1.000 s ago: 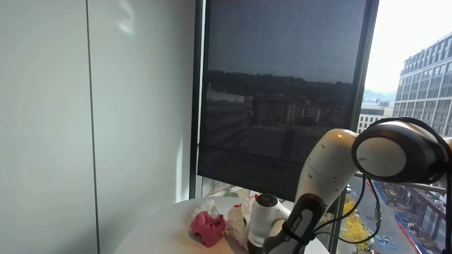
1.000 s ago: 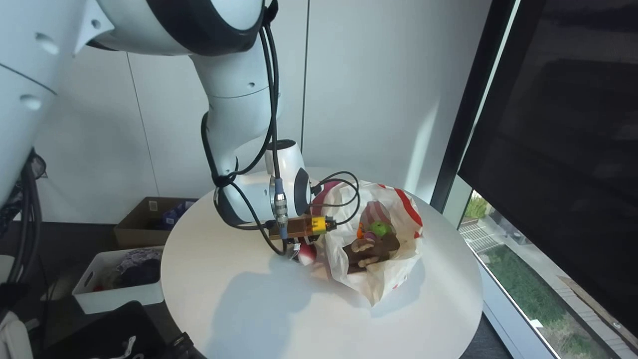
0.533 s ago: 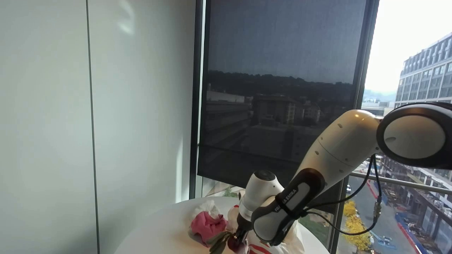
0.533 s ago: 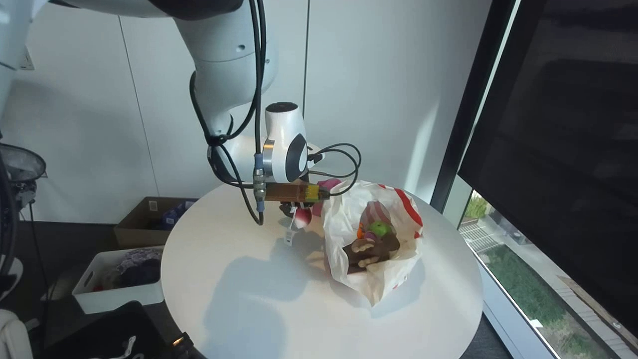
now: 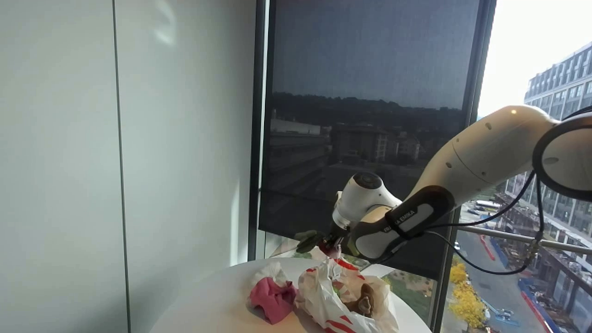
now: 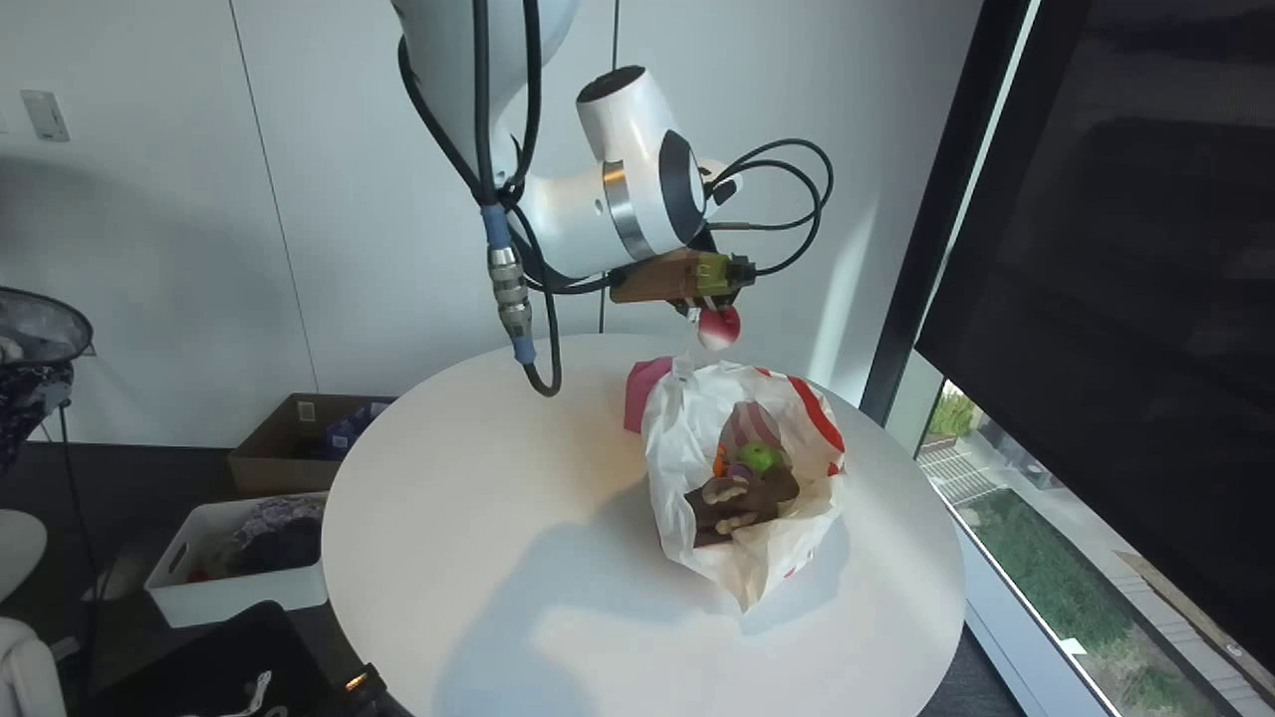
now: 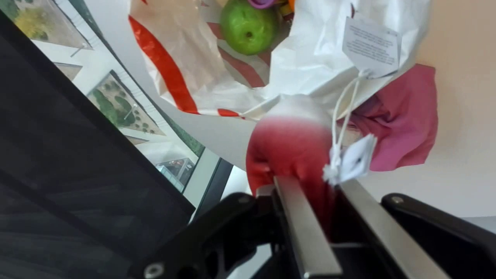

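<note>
Clamping the radish (image 7: 290, 139) between its fingers (image 7: 304, 228), my claw (image 7: 317, 184) is hanging above the table (image 6: 478, 468), near the rim of the bag (image 7: 310, 66). The red body is sitting in my grip, and the white tip (image 7: 297, 106) is pointing away from my fingers, overlapping the bag in the wrist view. Whether tip and bag are touching, I am leaving undetermined; the views are not settling it. In an exterior view, I am noting dark green leaves (image 5: 309, 241) sticking out past my claw. A string (image 7: 334, 130) is hanging beside the radish, carrying a printed tag (image 7: 372, 48) and a smaller tag (image 7: 355, 158); the print is showing too small to read.

The bag, white with red markings, is resting open on the table. I am observing a green apple (image 7: 248, 27) and a brown toy (image 6: 762, 498) inside it, sitting close together. A pink cloth (image 7: 410, 120) is lying on the table just beside the bag.
</note>
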Robot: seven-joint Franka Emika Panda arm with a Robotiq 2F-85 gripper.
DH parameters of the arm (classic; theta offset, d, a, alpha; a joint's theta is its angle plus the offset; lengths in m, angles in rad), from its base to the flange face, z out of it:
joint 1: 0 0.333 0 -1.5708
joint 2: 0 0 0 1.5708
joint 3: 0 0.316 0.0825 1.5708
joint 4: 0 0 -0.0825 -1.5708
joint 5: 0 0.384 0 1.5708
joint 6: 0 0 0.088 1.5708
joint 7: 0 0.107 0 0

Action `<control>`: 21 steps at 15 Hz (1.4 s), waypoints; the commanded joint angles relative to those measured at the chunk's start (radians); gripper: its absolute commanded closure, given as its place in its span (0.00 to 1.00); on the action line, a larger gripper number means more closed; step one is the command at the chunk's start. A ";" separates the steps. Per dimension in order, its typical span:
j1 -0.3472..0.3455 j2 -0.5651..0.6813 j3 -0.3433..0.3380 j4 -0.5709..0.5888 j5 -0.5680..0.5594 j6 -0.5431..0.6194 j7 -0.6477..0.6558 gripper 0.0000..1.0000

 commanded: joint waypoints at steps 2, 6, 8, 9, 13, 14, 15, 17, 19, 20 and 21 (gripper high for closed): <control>0.122 0.013 -0.205 0.048 -0.266 -0.069 0.250 0.92; 0.175 0.027 -0.256 0.042 -0.445 -0.214 0.269 0.93; 0.203 0.019 -0.262 0.035 -0.528 -0.308 0.259 0.92; 0.082 -0.004 -0.117 0.037 -0.611 -0.377 0.268 0.92; -0.030 0.008 0.052 0.036 -0.721 -0.584 0.250 0.92; -0.060 0.007 0.088 0.035 -0.738 -0.611 0.246 0.92; -0.086 0.012 0.120 0.035 -0.745 -0.635 0.240 0.92; -0.137 0.036 0.173 0.033 -0.758 -0.637 0.224 0.92; -0.178 0.076 0.206 0.046 -0.751 -0.629 0.214 0.92; -0.195 0.101 0.217 0.056 -0.754 -0.616 0.223 0.92; -0.210 0.124 0.227 0.066 -0.750 -0.609 0.218 0.93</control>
